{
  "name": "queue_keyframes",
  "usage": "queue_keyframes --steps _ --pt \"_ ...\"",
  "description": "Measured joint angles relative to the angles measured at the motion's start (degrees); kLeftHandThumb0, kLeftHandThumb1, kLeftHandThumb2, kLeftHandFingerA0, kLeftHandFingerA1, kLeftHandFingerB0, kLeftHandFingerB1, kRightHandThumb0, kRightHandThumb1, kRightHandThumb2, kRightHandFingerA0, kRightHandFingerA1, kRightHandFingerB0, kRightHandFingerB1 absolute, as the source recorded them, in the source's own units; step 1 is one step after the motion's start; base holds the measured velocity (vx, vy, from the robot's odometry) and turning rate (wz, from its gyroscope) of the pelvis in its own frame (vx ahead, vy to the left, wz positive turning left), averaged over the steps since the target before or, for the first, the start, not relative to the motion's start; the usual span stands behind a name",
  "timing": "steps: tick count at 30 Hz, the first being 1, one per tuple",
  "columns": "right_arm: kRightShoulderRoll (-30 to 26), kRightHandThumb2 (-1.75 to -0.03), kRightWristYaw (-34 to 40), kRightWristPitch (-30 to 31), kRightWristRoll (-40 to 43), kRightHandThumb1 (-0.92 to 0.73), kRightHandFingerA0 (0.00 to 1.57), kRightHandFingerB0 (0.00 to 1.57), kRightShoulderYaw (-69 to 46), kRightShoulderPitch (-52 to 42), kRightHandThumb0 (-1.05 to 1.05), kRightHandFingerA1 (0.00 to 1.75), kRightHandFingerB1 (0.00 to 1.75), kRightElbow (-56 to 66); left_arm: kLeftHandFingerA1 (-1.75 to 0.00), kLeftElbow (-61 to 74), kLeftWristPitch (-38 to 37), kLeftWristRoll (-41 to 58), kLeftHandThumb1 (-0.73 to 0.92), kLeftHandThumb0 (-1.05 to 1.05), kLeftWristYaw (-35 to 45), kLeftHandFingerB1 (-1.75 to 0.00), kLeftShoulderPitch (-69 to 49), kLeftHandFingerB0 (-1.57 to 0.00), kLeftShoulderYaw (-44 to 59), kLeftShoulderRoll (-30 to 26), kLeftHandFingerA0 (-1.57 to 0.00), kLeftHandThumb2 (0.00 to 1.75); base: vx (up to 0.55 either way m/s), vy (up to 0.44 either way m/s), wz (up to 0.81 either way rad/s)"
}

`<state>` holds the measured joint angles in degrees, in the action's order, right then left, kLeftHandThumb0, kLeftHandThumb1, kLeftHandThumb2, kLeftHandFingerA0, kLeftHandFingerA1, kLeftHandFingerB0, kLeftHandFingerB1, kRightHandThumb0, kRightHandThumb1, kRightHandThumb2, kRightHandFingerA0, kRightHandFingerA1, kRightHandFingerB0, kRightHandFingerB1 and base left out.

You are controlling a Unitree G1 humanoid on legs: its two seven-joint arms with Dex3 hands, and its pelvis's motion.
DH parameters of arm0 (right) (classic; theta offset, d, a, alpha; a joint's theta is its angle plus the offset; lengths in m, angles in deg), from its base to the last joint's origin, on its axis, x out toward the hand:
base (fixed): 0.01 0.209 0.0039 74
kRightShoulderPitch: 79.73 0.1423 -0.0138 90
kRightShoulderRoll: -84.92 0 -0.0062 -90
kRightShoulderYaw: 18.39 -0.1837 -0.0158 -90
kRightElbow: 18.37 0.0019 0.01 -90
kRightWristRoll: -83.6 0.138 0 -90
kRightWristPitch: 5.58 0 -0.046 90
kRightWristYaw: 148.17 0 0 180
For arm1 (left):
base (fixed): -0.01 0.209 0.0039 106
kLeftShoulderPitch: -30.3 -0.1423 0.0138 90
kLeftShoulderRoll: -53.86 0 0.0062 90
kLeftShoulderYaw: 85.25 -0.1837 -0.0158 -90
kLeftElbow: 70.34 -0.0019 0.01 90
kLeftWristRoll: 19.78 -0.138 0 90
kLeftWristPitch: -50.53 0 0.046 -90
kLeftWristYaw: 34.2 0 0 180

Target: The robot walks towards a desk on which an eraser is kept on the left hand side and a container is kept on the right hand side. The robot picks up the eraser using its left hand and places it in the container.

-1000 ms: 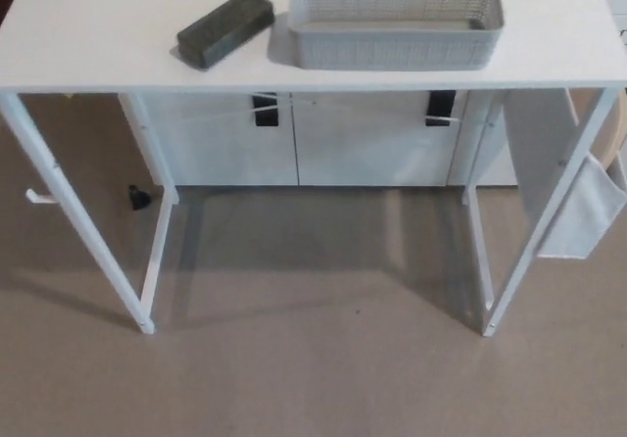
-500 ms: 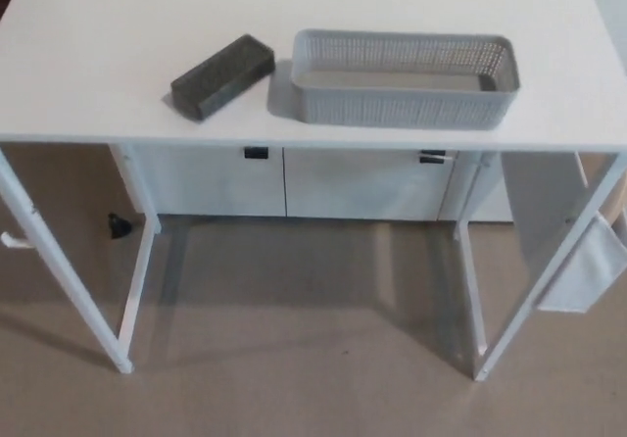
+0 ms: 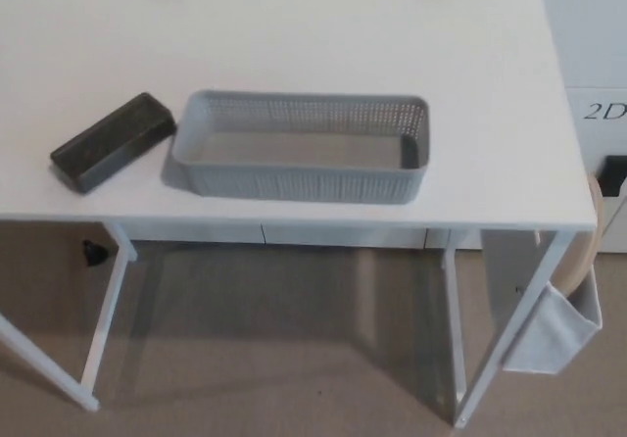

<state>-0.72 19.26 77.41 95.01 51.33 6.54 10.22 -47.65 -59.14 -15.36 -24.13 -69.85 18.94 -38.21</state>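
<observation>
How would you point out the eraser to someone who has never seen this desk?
Start at the white desk and find the grey mesh container near its front edge. The eraser lies just left of it: a dark, solid, slanted block, the only other object on the desktop.

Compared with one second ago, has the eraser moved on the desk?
No. The eraser lies just left of the grey basket at the same angle as before. The whole picture has shifted, so the camera moved, not the eraser.

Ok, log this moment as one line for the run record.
phase: approaching desk | eraser: on desk, left of container, untouched | container: empty | hands: not in view
</observation>
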Motion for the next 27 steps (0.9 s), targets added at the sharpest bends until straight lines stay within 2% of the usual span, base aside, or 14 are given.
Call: queue_keyframes --steps 5,9,13,21,23,24,25,26,27 --pt "0.0 -0.50 0.2 -0.2 -0.2 -0.33 0.61 0.35 0.9 -0.2 -0.35 0.64 0.44 -0.3 -0.43 0.0 -0.1 0.0 0.63 -0.42 0.3 -0.30 -0.1 -0.29 -0.3 -0.2 -0.33 0.60 0.13 -0.003 -0.09" --pt "0.1 -0.50 0.4 -0.3 -0.4 -0.33 0.67 0.37 1.3 -0.2 -0.37 0.65 0.43 -0.9 -0.41 0.1 -0.1 0.2 0.65 -0.43 0.7 -0.30 0.5 -0.27 0.2 -0.3 -0.33 0.61 0.19 0.113 0.08" --pt "0.4 -0.50 0.6 -0.7 -0.6 -0.34 0.59 0.34 1.9 -0.1 -0.33 0.65 0.44 -0.6 -0.42 -0.6 -0.2 0.3 0.62 -0.42 0.7 -0.31 0.6 -0.32 0.3 -1.1 -0.38 0.59 0.11 0.125 0.02" --pt "0.4 -0.50 0.7 -0.8 -0.7 -0.33 0.71 0.37 2.4 -0.9 -0.37 0.67 0.46 0.1 -0.41 -1.5 -0.2 0.3 0.63 -0.41 0.6 -0.31 0.9 -0.31 0.4 -1.1 -0.37 0.59 0.01 -0.052 0.03" --pt "0.8 -0.50 0.7 -0.8 -0.9 -0.34 0.63 0.35 2.6 -1.0 -0.34 0.67 0.44 0.0 -0.43 -1.5 -0.2 0.3 0.62 -0.42 0.6 -0.31 0.8 -0.31 0.4 -1.2 -0.39 0.59 0.00 -0.251 0.15" --pt "0.5 -0.50 0.7 -0.9 -0.8 -0.33 0.63 0.35 2.5 -1.0 -0.36 0.67 0.45 0.0 -0.51 -1.5 -0.2 0.3 0.52 -0.52 0.7 -0.42 0.8 -0.22 0.4 -0.9 -0.29 0.80 0.00 -0.282 0.01" --pt "0.1 -0.50 0.7 -1.0 -0.8 -0.33 0.63 0.36 2.4 -0.9 -0.36 0.68 0.45 0.0 -0.50 -0.5 -0.3 0.2 0.53 -0.51 0.7 -0.42 0.2 -0.22 0.0 -0.7 -0.28 0.79 0.02 -0.242 -0.06" --pt "-0.1 -0.50 0.8 -1.0 -0.8 -0.33 0.61 0.36 2.4 -0.9 -0.37 0.67 0.46 0.0 -0.40 1.9 -0.3 0.1 0.63 -0.41 0.8 -0.31 -1.1 -0.31 -0.6 -0.7 -0.34 0.59 0.05 -0.100 -0.01" --pt "-0.1 -0.50 0.8 -1.0 -0.8 -0.33 0.62 0.38 2.4 -1.0 -0.38 0.65 0.44 0.0 -0.42 2.8 -0.4 0.0 0.62 -0.41 0.9 -0.31 -1.5 -0.31 -0.7 -0.7 -0.39 0.59 0.00 0.000 0.00"
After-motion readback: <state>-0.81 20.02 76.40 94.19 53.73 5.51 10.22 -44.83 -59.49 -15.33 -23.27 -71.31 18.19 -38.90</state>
